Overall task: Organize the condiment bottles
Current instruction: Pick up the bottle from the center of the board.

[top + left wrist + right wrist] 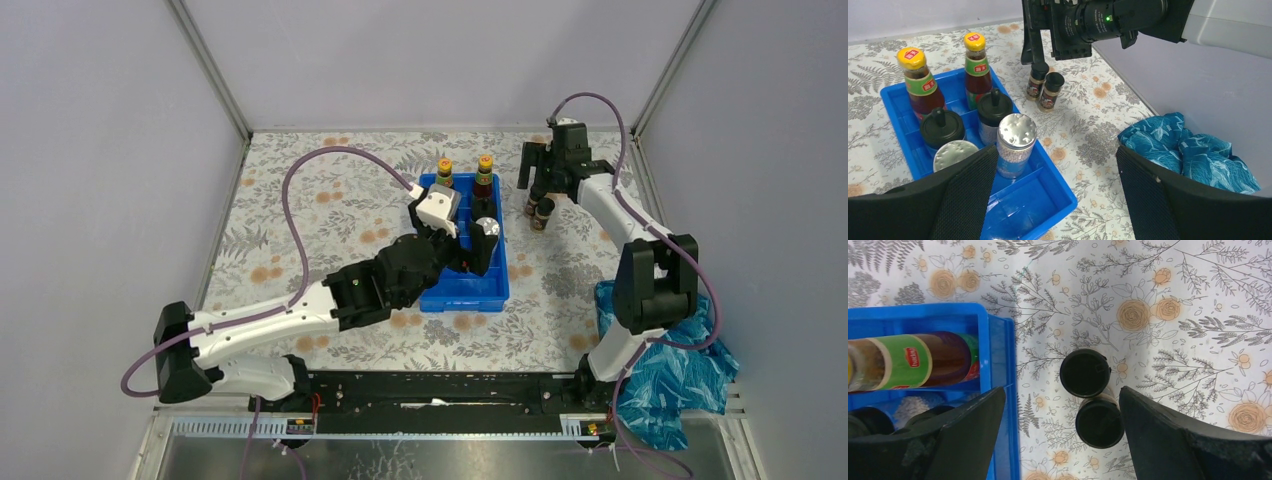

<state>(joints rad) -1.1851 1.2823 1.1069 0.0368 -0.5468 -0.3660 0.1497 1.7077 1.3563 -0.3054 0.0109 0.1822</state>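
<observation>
Nearly sorted: one pair stands out on the table (330, 200), beside the blue tray (465, 292).
Tray holds six condiment bottles (1016, 142); its near compartment is bare. Left tool (1055, 150), jaws apart and empty, hangs over the tray's near half. Right tool (538, 190), jaws apart, straddles two short dark jars (1084, 373) that touch each other just right of the tray's far end. Best to centre on one cap, drop low and close on its body, so the twin isn't tipped.
</observation>
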